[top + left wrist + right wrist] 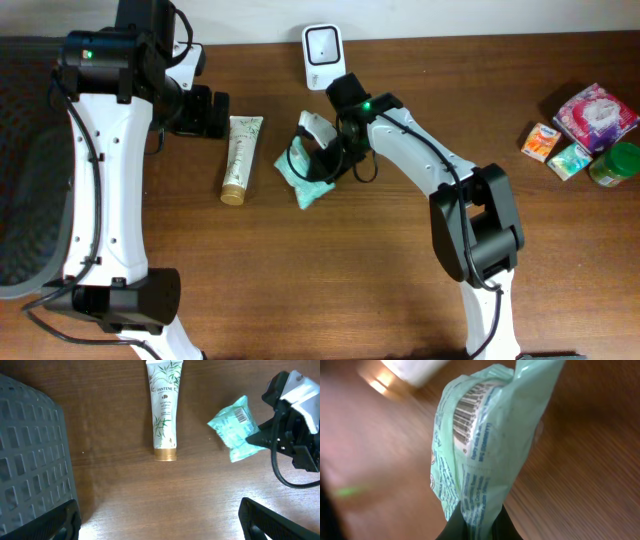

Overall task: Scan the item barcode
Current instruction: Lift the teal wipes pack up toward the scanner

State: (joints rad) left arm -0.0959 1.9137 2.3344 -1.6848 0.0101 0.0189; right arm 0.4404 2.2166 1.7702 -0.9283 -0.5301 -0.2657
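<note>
My right gripper (327,160) is shut on the edge of a mint-green packet (308,180), which sits low over the table. In the right wrist view the packet (485,445) rises from between the black jaws (479,522), and its barcode (464,416) faces the camera. The left wrist view shows the same packet (237,427) and barcode (242,414) at the right, with the right gripper clamped on it. A white scanner (323,50) stands at the table's far edge, just behind the right arm. My left gripper (160,527) is open over bare wood, left of the packet.
A white Pantene tube (240,158) with a gold cap lies between the two grippers. A grey crate (30,450) fills the left side. At the far right sit a pink package (596,115), an orange box (540,141), a small green pack (569,160) and a green jar (617,165).
</note>
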